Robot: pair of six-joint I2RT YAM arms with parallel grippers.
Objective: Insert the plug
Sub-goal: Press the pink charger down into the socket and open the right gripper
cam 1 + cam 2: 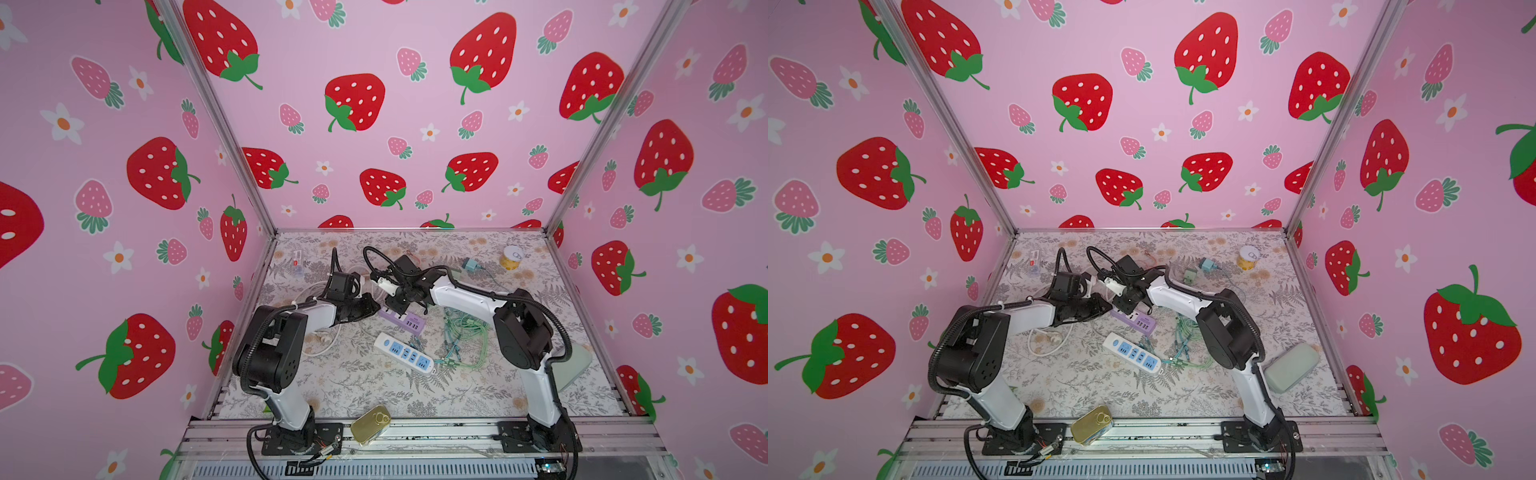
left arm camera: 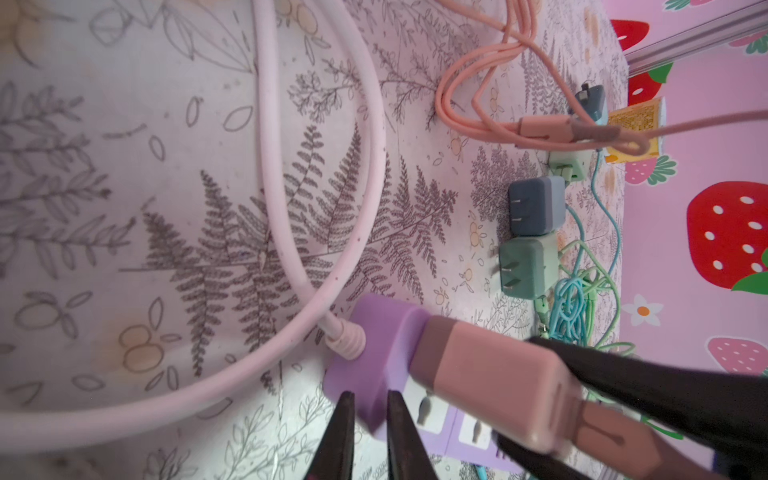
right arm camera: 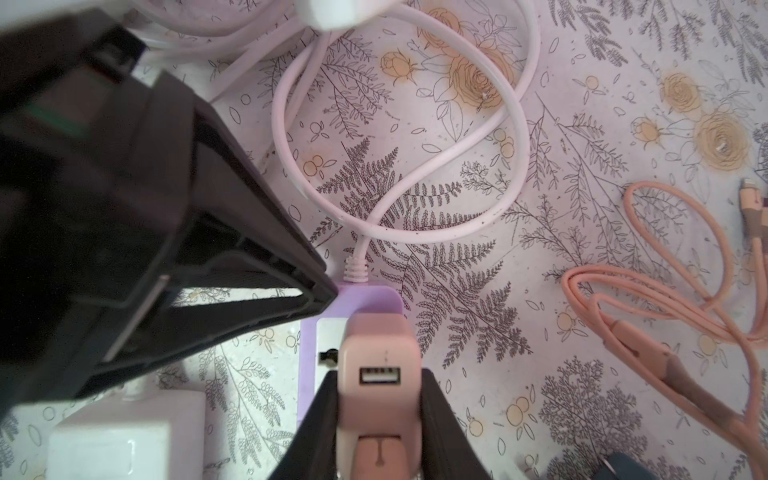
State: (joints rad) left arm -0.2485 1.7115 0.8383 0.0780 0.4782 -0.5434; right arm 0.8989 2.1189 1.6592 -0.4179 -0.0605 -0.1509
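Note:
The pink plug, a USB charger block, is clamped between the black fingers of my right gripper, which is shut on it. Its front end meets the white socket face of the purple power strip close to the strip's cable end. The prongs are hidden. In the left wrist view the plug leans on the strip. My left gripper has the strip's end corner between its tips. In both top views the two grippers meet over the strip.
A white and blue power strip lies nearer the front, beside tangled green cables. A grey-blue charger and a green charger sit beyond the purple strip. A pink cable and the strip's white cord loop nearby. A gold tin rests on the front rail.

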